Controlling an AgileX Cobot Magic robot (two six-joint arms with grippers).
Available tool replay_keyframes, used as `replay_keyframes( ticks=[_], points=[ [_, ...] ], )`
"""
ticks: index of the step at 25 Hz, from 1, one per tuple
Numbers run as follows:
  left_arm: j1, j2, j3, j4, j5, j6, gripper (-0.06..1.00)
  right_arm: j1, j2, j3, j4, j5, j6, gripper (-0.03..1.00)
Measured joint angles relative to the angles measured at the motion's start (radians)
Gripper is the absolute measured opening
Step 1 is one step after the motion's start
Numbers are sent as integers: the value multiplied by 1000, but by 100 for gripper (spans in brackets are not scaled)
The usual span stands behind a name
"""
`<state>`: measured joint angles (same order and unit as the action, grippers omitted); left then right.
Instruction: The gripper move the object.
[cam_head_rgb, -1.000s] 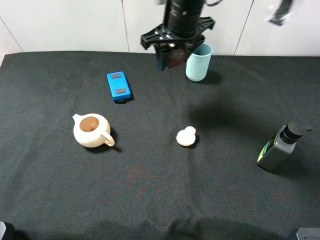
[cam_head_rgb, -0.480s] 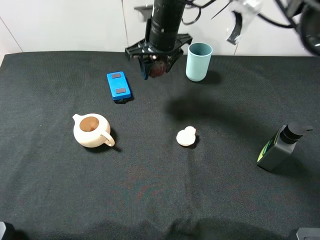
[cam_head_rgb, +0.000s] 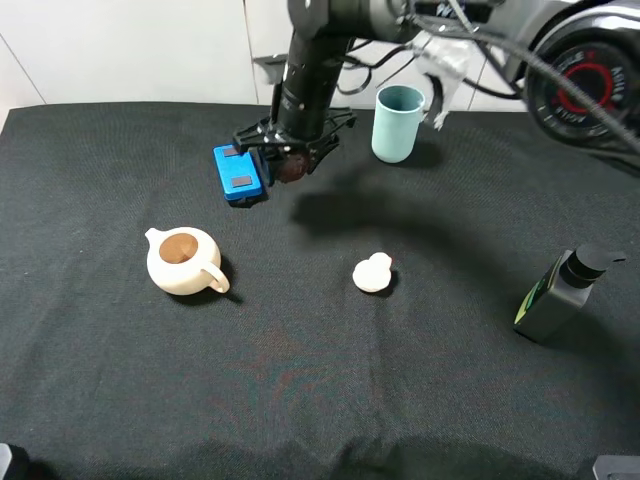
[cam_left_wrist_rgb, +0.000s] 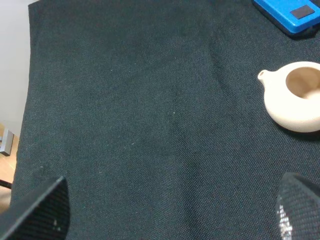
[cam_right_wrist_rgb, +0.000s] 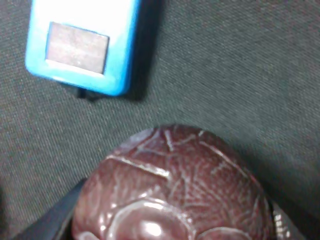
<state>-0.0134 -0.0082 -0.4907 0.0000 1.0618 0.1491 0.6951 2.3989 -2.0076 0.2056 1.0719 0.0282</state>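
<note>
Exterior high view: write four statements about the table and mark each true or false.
1. The right hand grips the maroon ball. True.
2. The maroon ball hangs over the cup. False: it is beside the blue device, well left of the cup.
3. The teapot has no lid on. True.
4. The pump bottle stands left of the teapot. False: it stands at the far right of the table.

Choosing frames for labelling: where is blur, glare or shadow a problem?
Right wrist view: the maroon ball looms close and soft, with a glare spot; the blue device washes out white. Left wrist view: teapot sharp, left gripper blurred. Exterior high view: even light, soft shadow beside the right gripper.
</note>
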Motion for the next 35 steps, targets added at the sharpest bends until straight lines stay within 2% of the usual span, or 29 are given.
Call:
replay_keyframes(
  ticks=[8, 13, 22, 35],
  points=[
    [0, 0, 0, 0, 0, 0, 88, 14, 40, 0, -14, -85, -5, 44],
    [0, 0, 0, 0, 0, 0, 88, 14, 64, 0, -80, -108, -18, 44],
    [0, 0, 0, 0, 0, 0, 88, 14, 67, 0, -169, -117, -21, 44],
    [0, 0, 0, 0, 0, 0, 88, 14, 67, 0, -172, -109, -21, 44]
  ],
)
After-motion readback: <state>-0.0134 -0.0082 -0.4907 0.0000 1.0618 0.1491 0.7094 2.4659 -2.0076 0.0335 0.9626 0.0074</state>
